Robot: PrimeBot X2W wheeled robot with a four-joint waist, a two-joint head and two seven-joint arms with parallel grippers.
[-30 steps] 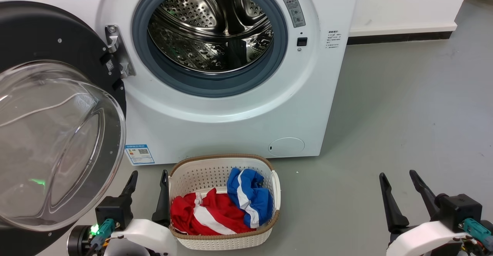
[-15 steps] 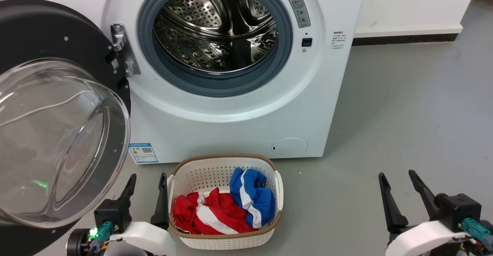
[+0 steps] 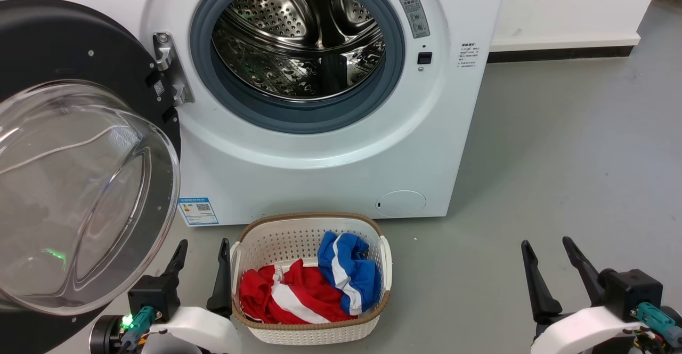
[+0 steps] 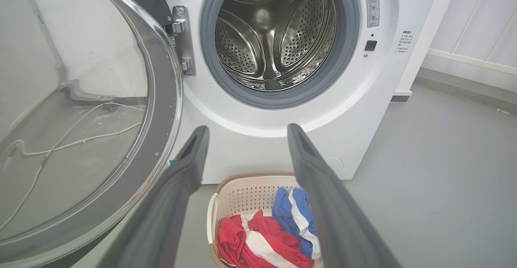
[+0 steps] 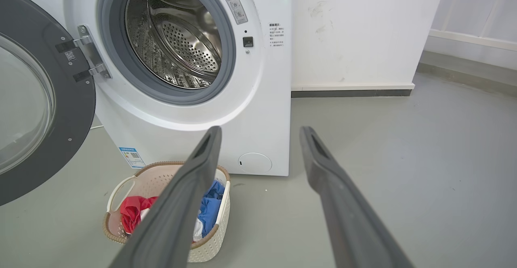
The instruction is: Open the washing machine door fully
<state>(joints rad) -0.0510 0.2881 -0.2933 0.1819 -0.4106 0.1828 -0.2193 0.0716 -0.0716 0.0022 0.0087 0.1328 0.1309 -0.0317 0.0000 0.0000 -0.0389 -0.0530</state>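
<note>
Head view looks down on the washing machine (image 3: 319, 157), whose round mouth stands uncovered so that the steel drum (image 3: 298, 39) shows all the way in. The washing machine door (image 3: 80, 183) hangs off the metal hinge (image 3: 170, 69) at the mouth's left edge. It is swung out to the left of the cabinet, with its bulging glass window facing the robot. From the right wrist view the door's black ring lies well away from the opening, close to flat with the machine's front. By my judgement the door is open as far as it needs to be, or very nearly.

The left pincer (image 3: 204, 243) sits low between the door's lower rim and a white basket (image 3: 277, 242), fingers spread wide and holding nothing. It is near the door but not touching it. I take that as a rest pose, since nothing is left to pull or push. The right pincer (image 3: 546, 242) is also spread wide and empty, over bare floor (image 3: 533, 157) well apart from the machine, where it blocks neither door nor mouth.

The basket stands on the floor just in front of the machine, below the mouth, with red, white and blue clothes (image 3: 298, 295) heaped inside. That placement suits loading, I think. The open door leaves the way from basket to drum free.
</note>
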